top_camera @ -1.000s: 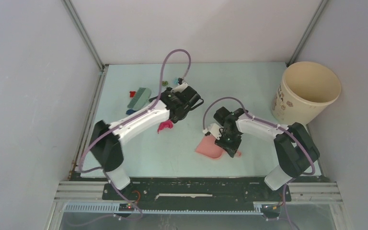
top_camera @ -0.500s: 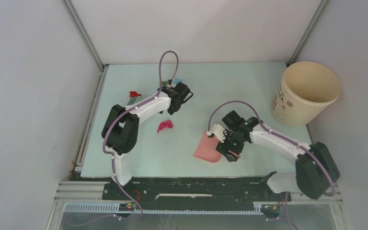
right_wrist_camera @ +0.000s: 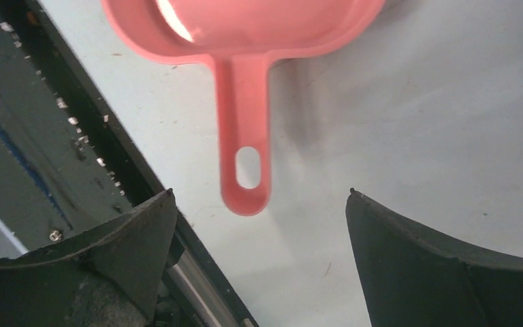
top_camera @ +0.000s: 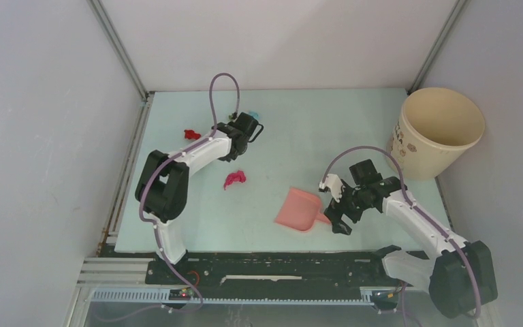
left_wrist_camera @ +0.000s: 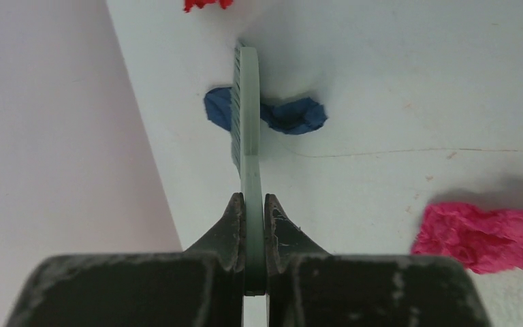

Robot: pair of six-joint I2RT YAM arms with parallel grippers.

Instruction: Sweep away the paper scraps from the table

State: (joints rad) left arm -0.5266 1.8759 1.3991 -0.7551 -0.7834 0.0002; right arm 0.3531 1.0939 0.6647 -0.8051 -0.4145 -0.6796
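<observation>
On the table [top_camera: 354, 116], paper scraps [top_camera: 234, 179] lie left of the dustpan [top_camera: 298, 208], the tub [top_camera: 408, 146] far right.

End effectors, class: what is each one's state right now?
Left end effector: closed on the brush.
Right end effector: open, holding nothing.

we count, plainly, one red scrap [top_camera: 191, 134], one magenta scrap [top_camera: 234, 179] and one dark blue scrap [left_wrist_camera: 293, 114]: three. tiny bits [top_camera: 252, 114] farther back, uncountable. one pink dustpan [top_camera: 298, 210], one green hand brush [left_wrist_camera: 248, 116], one cream bucket [top_camera: 405, 146], one left arm [top_camera: 197, 151], one right arm [top_camera: 422, 221].
</observation>
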